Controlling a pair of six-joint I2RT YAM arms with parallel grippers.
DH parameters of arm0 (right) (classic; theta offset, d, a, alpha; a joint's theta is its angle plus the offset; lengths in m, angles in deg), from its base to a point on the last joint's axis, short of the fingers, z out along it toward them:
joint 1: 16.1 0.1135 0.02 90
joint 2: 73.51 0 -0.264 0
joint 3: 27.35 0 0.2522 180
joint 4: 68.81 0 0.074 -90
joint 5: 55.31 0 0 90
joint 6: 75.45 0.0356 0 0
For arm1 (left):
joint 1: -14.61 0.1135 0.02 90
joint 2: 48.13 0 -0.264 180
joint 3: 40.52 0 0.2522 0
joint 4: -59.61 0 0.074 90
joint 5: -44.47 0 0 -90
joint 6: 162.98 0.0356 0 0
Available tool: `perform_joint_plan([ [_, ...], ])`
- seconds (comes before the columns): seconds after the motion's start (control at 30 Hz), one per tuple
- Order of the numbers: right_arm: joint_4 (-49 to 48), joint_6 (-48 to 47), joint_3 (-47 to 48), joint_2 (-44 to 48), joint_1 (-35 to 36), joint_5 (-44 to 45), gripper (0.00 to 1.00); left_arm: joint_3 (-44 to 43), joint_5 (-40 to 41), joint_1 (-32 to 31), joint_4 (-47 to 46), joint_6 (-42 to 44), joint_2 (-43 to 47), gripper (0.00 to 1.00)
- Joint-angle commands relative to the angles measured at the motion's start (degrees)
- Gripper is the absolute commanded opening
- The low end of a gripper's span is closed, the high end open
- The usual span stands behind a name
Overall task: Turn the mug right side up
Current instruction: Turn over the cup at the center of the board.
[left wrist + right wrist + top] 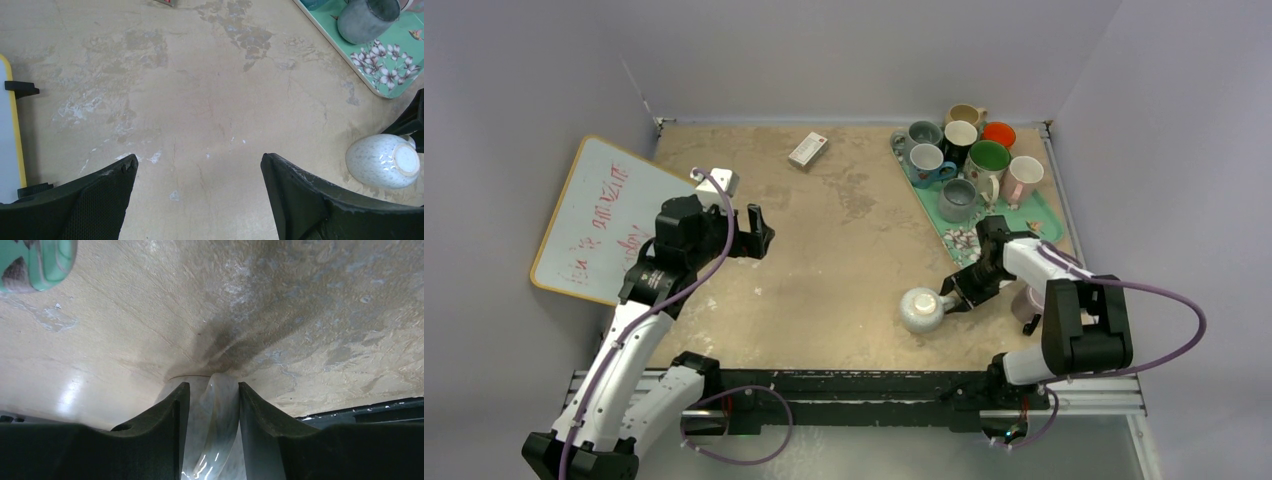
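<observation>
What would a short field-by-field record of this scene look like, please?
target: speckled grey mug, tipped over, base showing, near the front of the table
right gripper: closing on the mug's handle
left gripper: open, over bare table, apart from the mug
tray: green tray, far right, holding other mugs, openings up
other: whiteboard at left; small box near the far edge
task status: mug not yet upright

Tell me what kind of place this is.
Probably a robot lab test cell: a scuffed tabletop boxed in by plain grey walls, a whiteboard propped at its left, and a green tray crowded with assorted mugs.
</observation>
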Motion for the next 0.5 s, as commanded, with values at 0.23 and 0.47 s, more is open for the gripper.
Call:
perform_joint_plan([
  [0.23,1.62,1.94,1.35,0.26,2.23,-1.52,0.46,-1.15,-0.22,0.17,-0.54,0.21,1.17,0.92],
  [0.47,0.41,2.26,1.62,1.29,4.05,-1.62,0.40,-1.09,-0.20,0.17,-0.48,0.21,1.24,0.92],
])
